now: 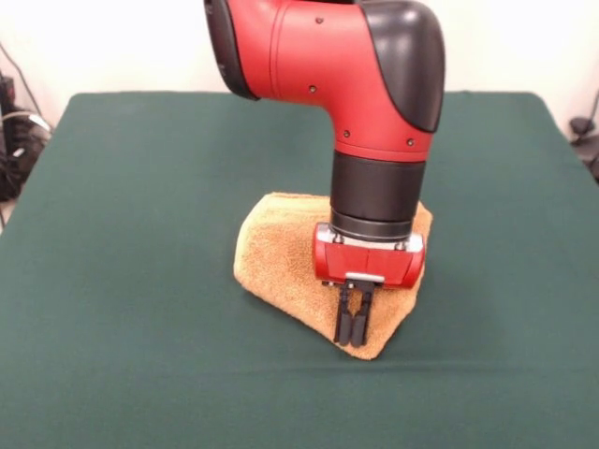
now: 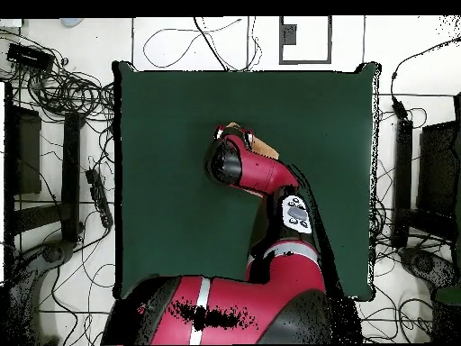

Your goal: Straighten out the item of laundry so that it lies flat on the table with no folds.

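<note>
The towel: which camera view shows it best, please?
The front view. The towel shows there as a folded, bunched orange-tan heap, with the gripper at its near corner. In the overhead view the arm hides nearly all; only a small edge shows.

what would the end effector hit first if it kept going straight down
The orange-tan towel: the end effector points down with its tips at the towel's near corner, probably touching already; depth is unclear.

From my remote station I see a pale wall (image 1: 112, 42) behind the work area. The floor (image 2: 81, 261) is light, with many black cables (image 2: 67, 90) lying on it at the left. Dark equipment (image 2: 22, 153) stands far left, and other dark equipment (image 2: 441, 180) at the right.
</note>
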Robot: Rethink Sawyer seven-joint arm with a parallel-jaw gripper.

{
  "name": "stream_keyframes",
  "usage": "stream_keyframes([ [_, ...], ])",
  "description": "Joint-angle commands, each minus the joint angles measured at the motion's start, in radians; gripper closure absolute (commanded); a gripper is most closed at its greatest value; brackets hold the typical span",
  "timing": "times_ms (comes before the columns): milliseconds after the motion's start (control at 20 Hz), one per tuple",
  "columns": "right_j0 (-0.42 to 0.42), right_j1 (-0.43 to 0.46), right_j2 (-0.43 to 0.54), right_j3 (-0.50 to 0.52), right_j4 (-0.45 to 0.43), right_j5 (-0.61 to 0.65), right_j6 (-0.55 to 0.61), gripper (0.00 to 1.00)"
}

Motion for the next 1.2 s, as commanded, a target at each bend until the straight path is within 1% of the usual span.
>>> stream_keyframes([
  [50,0.032,0.110,0.109,0.037,-0.016,0.015,0.163,1.00],
  [200,0.039,0.101,0.103,0.049,-0.006,0.025,0.173,1.00],
  [250,0.038,0.096,0.106,0.057,0.002,0.049,0.176,1.00],
  [400,0.058,0.085,0.093,0.090,0.037,0.063,0.220,1.00],
  [450,0.065,0.083,0.088,0.095,0.043,0.062,0.227,0.00],
  [650,0.065,0.080,0.093,0.103,0.049,0.084,0.227,0.00],
  [750,0.036,0.074,0.133,0.122,0.047,0.109,0.216,0.00],
  [800,0.019,0.072,0.158,0.135,0.040,0.102,0.211,0.00],
  [900,0.032,0.074,0.151,0.146,0.043,0.053,0.238,0.00],
  [1050,0.059,0.084,0.129,0.142,0.055,0.026,0.259,0.00],
  [1200,0.049,0.110,0.153,0.135,0.052,-0.012,0.262,0.00],
])
